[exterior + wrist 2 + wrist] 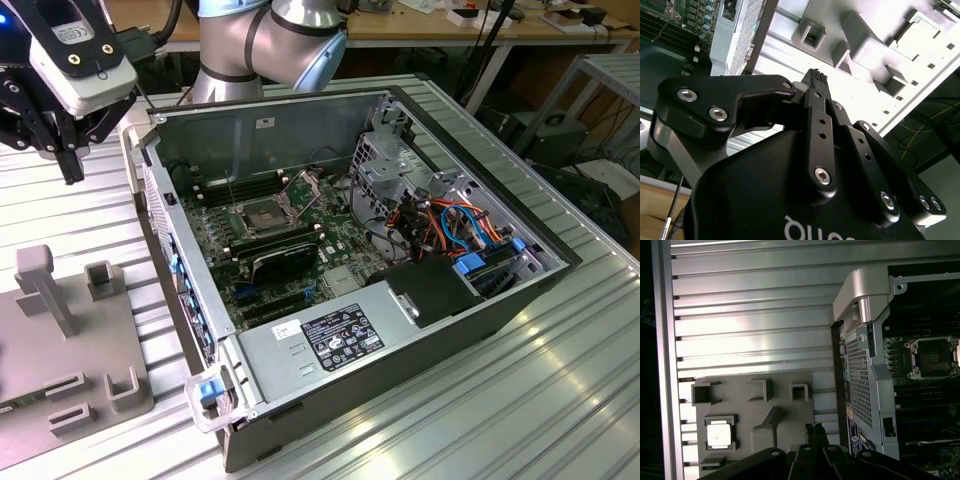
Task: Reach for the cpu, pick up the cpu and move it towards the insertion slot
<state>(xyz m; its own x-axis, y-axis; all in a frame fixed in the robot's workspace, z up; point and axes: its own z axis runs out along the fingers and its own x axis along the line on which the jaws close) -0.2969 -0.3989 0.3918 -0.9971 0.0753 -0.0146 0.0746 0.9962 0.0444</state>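
Observation:
The cpu [720,434] is a pale square chip lying flat in a square recess of the grey fixture [755,410], seen in the first wrist view. The insertion slot [258,215] is a silver-framed socket with a dark centre on the green motherboard inside the open computer case; the first wrist view also has the insertion slot [932,357]. My gripper [70,165] hangs above the table at the exterior view's left, outside the case. Its black fingers [815,77] meet at the tips, shut on nothing. In the first wrist view the gripper [814,428] is apart from the cpu.
The open case [330,100] has tall metal walls, a drive cage and cables at the exterior view's right. Upright posts and small holders [100,280] rise from the grey fixture [60,350]. The ribbed aluminium table [560,380] runs around the case.

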